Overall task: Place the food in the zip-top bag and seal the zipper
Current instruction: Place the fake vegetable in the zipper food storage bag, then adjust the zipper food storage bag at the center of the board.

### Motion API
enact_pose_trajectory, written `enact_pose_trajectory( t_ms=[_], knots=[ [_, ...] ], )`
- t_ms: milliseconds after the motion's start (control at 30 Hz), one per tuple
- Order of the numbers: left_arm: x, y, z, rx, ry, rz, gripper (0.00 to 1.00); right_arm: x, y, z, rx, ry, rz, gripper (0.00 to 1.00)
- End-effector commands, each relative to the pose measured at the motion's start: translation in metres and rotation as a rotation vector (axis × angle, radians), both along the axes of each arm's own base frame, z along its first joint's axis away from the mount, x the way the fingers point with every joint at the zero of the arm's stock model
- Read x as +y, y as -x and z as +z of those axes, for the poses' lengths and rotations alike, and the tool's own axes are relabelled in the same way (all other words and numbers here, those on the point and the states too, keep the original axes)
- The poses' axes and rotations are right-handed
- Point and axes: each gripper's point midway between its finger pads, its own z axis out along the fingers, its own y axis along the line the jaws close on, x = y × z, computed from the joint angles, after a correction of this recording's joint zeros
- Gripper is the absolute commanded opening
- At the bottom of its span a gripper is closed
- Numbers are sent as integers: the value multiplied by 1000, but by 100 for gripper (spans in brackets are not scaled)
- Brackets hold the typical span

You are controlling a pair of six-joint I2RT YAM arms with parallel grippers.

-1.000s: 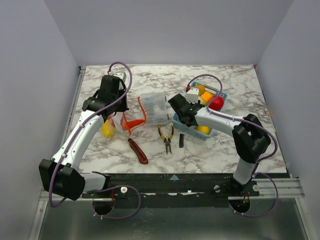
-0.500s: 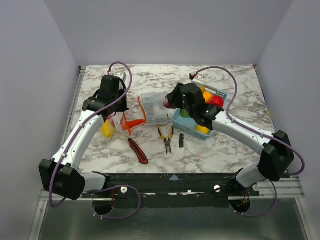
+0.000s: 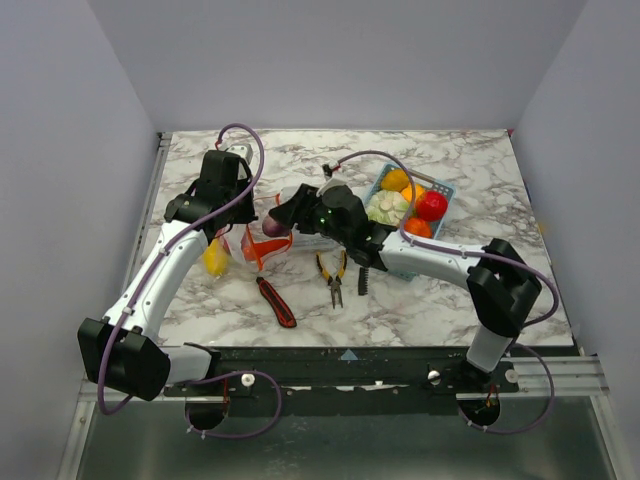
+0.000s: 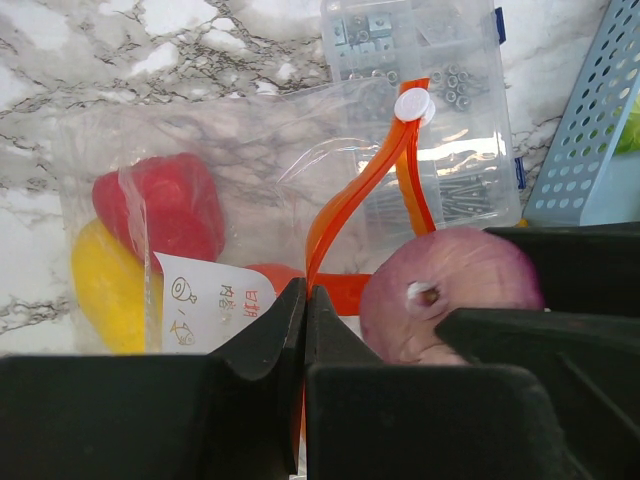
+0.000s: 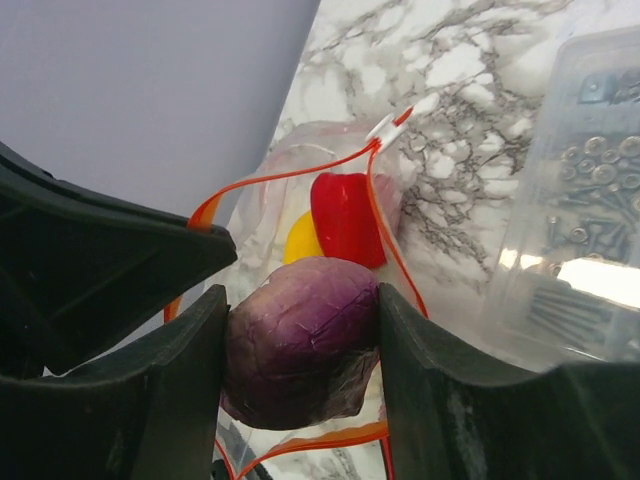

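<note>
The zip-top bag (image 4: 250, 150) lies on the marble left of centre, with a red pepper (image 4: 160, 205) and a yellow piece (image 4: 105, 285) inside. My left gripper (image 4: 305, 295) is shut on the bag's mouth edge at the red-orange zipper (image 4: 355, 195) and holds the mouth up and open. My right gripper (image 5: 300, 340) is shut on a purple onion (image 5: 300, 320) and holds it just above the open mouth, beside the left fingers. In the top view the onion (image 3: 272, 226) sits at the bag (image 3: 235, 252).
A light blue basket (image 3: 446, 190) at the back right holds white (image 3: 385, 207), red (image 3: 432, 205) and orange (image 3: 397, 180) pieces. A rigid clear compartment box (image 4: 440, 100) stands just right of the bag. Pliers (image 3: 333, 275) and a utility knife (image 3: 276, 302) lie in front.
My right arm has swung left from the basket with the purple onion, past the clear box, to the bag's mouth. The left arm has not moved.
</note>
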Motion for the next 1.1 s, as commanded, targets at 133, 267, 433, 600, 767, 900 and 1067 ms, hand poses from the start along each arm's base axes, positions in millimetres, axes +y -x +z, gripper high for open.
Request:
enact_pose_trajectory(
  t_ms=[133, 267, 433, 600, 767, 900, 1067],
  knots=[
    [-3, 2, 5, -17, 16, -11, 0, 30, 9, 11, -13, -11, 93, 76],
    [-3, 2, 5, -9, 12, -12, 0, 17, 1, 8, -24, 84, 38, 83],
    [-3, 2, 6, -17, 13, -12, 0, -11, -4, -2, -16, 172, -65, 80],
    [-1, 4, 9, -35, 12, -8, 0, -24, 0, -19, -16, 234, -76, 68],
    [-1, 2, 6, -9, 6, -8, 0, -15, 2, -43, 13, 281, -20, 57],
    [1, 2, 7, -28, 1, 1, 0, -7, -3, -59, 32, 324, -12, 52],
    [5, 2, 7, -28, -16, 15, 0, 6, -7, -74, 53, 354, 23, 45]
  ],
)
